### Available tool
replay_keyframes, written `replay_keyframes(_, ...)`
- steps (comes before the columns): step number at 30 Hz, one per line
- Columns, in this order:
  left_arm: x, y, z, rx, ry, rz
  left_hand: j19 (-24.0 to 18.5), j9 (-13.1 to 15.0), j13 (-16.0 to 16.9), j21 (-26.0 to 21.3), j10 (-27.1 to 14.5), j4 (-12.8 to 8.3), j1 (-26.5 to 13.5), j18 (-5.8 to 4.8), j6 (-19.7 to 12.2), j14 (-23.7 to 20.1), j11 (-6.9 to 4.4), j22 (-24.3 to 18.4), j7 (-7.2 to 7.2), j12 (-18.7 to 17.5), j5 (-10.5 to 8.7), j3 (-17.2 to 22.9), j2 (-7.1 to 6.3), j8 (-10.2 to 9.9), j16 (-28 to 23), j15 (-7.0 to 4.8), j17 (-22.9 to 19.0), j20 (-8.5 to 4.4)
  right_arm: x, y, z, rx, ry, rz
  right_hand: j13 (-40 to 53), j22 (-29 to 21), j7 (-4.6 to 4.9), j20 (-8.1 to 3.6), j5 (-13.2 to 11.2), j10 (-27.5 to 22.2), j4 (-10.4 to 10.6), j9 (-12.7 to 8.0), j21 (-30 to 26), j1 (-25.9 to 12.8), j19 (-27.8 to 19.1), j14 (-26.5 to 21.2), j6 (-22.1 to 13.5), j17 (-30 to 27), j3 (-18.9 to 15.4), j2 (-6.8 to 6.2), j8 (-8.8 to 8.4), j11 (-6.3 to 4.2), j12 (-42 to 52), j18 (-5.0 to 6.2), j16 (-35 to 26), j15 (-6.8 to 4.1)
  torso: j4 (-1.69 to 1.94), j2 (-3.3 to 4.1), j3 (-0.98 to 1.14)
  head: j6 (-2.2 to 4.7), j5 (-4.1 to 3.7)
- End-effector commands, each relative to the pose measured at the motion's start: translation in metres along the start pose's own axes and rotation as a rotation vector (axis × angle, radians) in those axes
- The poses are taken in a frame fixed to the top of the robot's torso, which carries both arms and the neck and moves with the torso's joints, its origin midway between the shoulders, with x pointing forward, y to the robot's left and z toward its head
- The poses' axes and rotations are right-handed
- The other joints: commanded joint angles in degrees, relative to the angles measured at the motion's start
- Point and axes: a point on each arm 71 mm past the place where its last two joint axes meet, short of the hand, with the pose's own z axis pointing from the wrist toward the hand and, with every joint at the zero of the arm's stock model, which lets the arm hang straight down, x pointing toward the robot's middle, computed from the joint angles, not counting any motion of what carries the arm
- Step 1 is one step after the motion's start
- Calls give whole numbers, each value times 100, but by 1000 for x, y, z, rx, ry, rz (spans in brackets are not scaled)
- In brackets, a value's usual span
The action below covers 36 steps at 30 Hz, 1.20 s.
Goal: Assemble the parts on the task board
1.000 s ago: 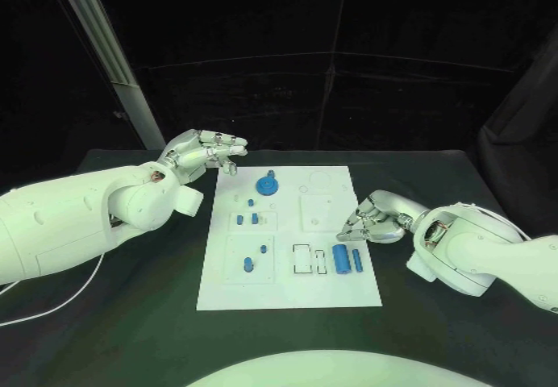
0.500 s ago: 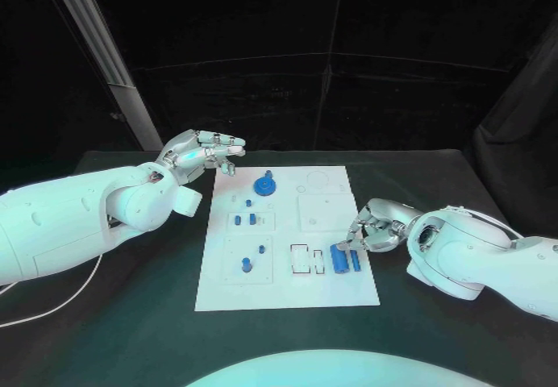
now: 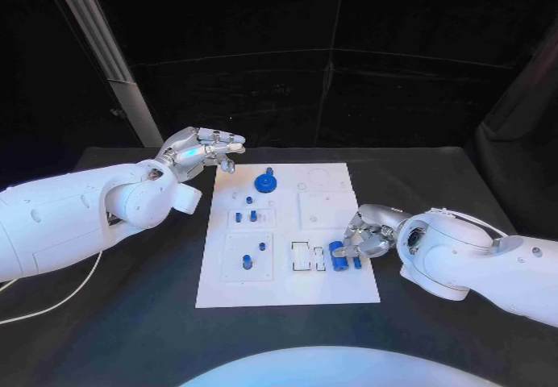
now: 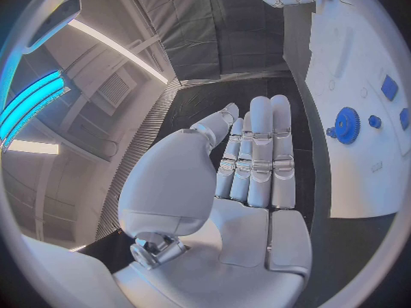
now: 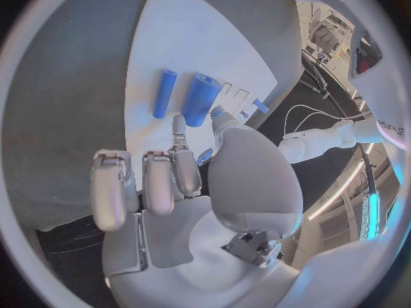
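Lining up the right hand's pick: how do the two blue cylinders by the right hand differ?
The thick cylinder is clearly fatter than the thin cylinder. The thick one lies on the left, close to the right hand's fingers; the thin one lies on the right, nearer the arm. Both are blue, lying flat and parallel on the task board.

1. Black tabletop [image 3: 139, 322] spreads under everything.
2. Black curtain [image 3: 349, 89] hangs behind it, closing off the back.
3. Pale metal post [image 3: 116, 72] leans at the rear.
4. Glowing light strips [image 4: 34, 103] line the ceiling.
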Motion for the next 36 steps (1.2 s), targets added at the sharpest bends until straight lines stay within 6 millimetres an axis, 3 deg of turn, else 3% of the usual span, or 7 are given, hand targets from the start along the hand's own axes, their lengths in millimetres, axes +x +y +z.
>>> replay_keyframes(1, 1, -1, 0, 9, 11, -9, 31, 5, 7, -19, -36, 0, -28, 28, 11, -24, 3, -6, 30, 37, -31, -30, 42, -17, -26, 0, -6, 2, 4, 0, 1, 22, 20, -48, 106, 1379, 2, -18, -9, 47, 31, 19, 22, 33, 538, 346, -38, 160, -10, -7, -41, -2, 21, -93, 27, -12, -1, -3, -2, -10, 0)
replay_keyframes(15, 1, -1, 0, 6, 12, -9, 35, 6, 9, -24, -37, 2, -31, 28, 13, -23, 3, -9, 30, 40, -31, -36, 45, -18, -25, 0, -8, 2, 17, 6, 6, 35, 35, -68, 141, 1399, -2, -17, -6, 54, 36, 72, 36, 35, 548, 348, -30, 186, -26, -1, -38, -3, 50, -99, 38, -12, 2, -3, -2, -34, 4)
replay_keyframes(24, 1, -1, 0, 5, 13, -9, 35, 6, 9, -24, -37, 2, -31, 28, 13, -23, 3, -9, 30, 40, -31, -36, 45, -18, -25, 0, -8, 2, 14, 8, 4, 30, -22, -26, 275, 1444, -33, -27, 166, 101, 14, 244, 69, 163, 571, 354, 73, 246, 39, 95, 4, -28, 163, -111, 64, -28, 1, -7, -2, -43, 18)
replay_keyframes(28, 1, -1, 0, 6, 12, -9, 35, 6, 9, -24, -37, 2, -31, 28, 13, -23, 3, -9, 30, 40, -31, -36, 45, -18, -25, 0, -8, 2, 11, 10, -1, 1, -72, 26, 330, 1478, -54, -45, 546, 126, 7, 339, 93, 242, 590, 358, 136, 277, 97, 161, 15, -49, 206, -120, 77, -47, 2, -10, 0, -39, 21)
replay_keyframes(33, 1, -1, 0, 6, 11, -9, 35, 6, 9, -24, -37, 2, -31, 28, 13, -23, 3, -9, 30, 40, -31, -36, 45, -18, -25, 0, -8, 2, 8, 15, -9, -40, -107, 95, 353, 1498, -66, -55, 667, 136, -24, 395, 108, 310, 601, 361, 173, 297, 129, 193, 11, -61, 218, -126, 85, -56, 2, -14, -5, -30, 13)
replay_keyframes(36, 1, -1, 0, 6, 13, -9, 35, 6, 9, -24, -37, 2, -31, 28, 13, -23, 3, -9, 30, 40, -31, -36, 45, -18, -25, 0, -8, 2, 7, 19, -13, -60, -120, 135, 366, 1507, -77, -63, 879, 143, 10, 435, 113, 265, 605, 361, 198, 306, 139, 233, -8, -71, 219, -128, 86, -64, 10, -11, -7, -17, 5)
